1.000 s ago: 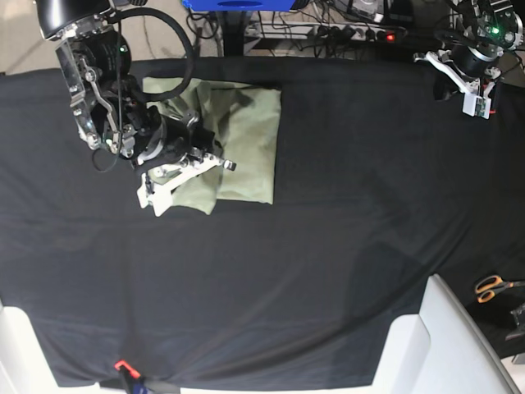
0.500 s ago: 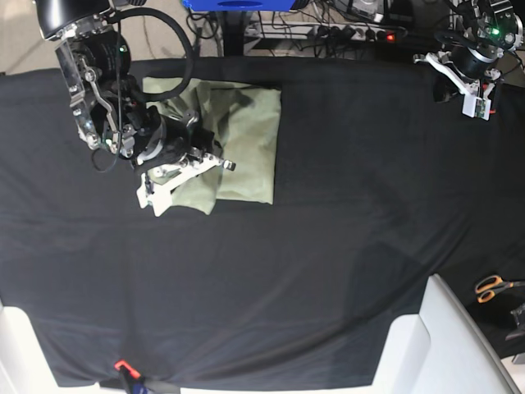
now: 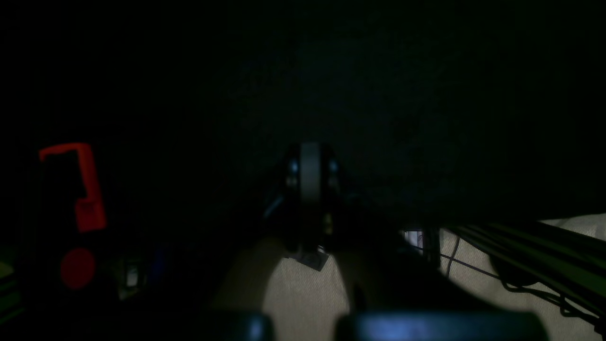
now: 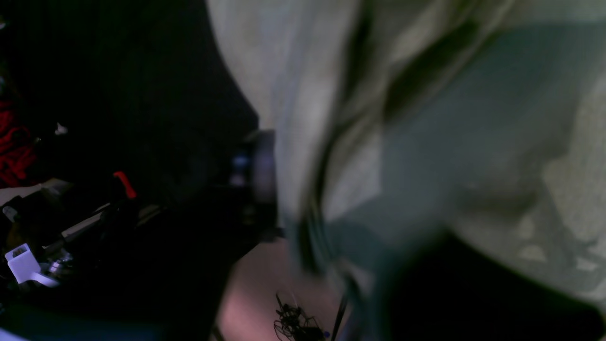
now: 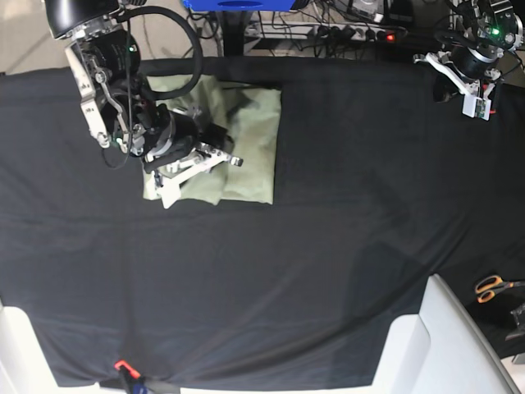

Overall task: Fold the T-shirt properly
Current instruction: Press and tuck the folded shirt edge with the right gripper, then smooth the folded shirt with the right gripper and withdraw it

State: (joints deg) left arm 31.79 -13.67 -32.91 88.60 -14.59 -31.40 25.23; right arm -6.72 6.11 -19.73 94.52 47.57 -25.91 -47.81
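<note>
The pale sage-green T-shirt [image 5: 250, 139] lies as a folded rectangle on the black cloth [image 5: 328, 246] at the back left of the base view. My right gripper [image 5: 199, 168] hangs low over the shirt's left half, its white fingers [image 5: 168, 190] above the front edge. In the right wrist view blurred green fabric [image 4: 426, 118] fills the frame right beside one dark finger pad [image 4: 262, 166]; whether the jaws still pinch it does not show. My left gripper [image 5: 472, 103] sits at the far back right, away from the shirt, its pads [image 3: 310, 189] pressed together on nothing.
Orange-handled scissors [image 5: 492, 287] lie off the cloth at the right edge. White moulded parts [image 5: 435, 345] stand at the front right and front left corners. A red clip [image 5: 121, 365] sits at the front edge. Cables and a power strip [image 5: 353, 33] run behind the table.
My right gripper has shifted a little back and to the right over the shirt. The shirt's left flap now lies flatter, with its front edge drawn back. The left arm has stayed put.
</note>
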